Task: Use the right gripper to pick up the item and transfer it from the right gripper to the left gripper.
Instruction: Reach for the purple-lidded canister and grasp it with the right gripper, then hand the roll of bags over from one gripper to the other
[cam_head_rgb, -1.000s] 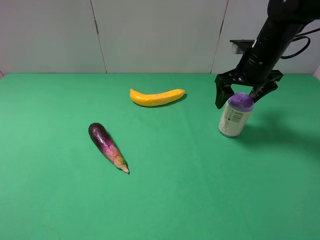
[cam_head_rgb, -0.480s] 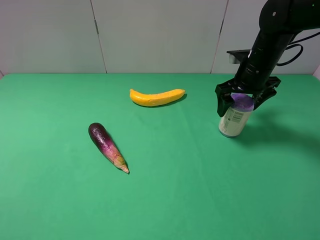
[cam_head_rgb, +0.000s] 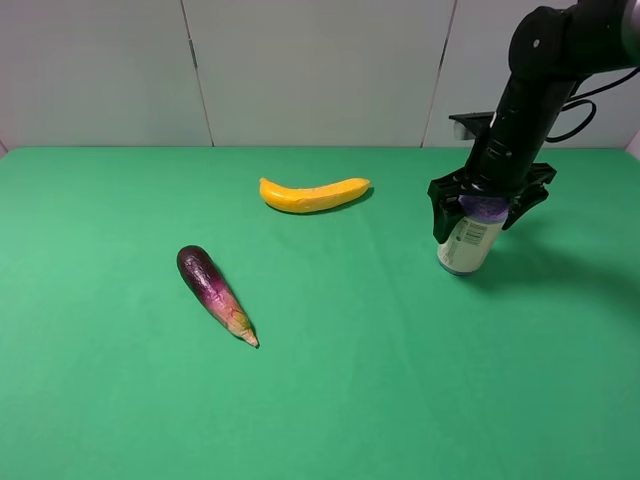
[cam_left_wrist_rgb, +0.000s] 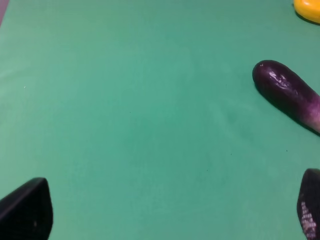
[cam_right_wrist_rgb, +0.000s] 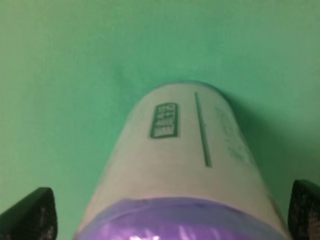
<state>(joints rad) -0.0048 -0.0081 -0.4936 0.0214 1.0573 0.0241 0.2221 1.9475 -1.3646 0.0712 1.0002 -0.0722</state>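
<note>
step: grasp, pick-up not yet done | can (cam_head_rgb: 466, 243): stands upright, right of the banana (cam_head_rgb: 313, 194) | right claw (cam_head_rgb: 478, 214): spread wide, straddling the can's purple top, not clenched | next, likely: close squarely on the can, lift, carry toward left claw (cam_left_wrist_rgb: 167, 212), also spread

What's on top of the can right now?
The open right hand straddles the can, a finger either side of its purple top. The hand's body covers part of that top.

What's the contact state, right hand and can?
Not gripped. Right wrist view: the right hand straddles the can; green shows beside one fingertip, but the other fingertip nearly meets the can's purple rim at the frame edge.
</note>
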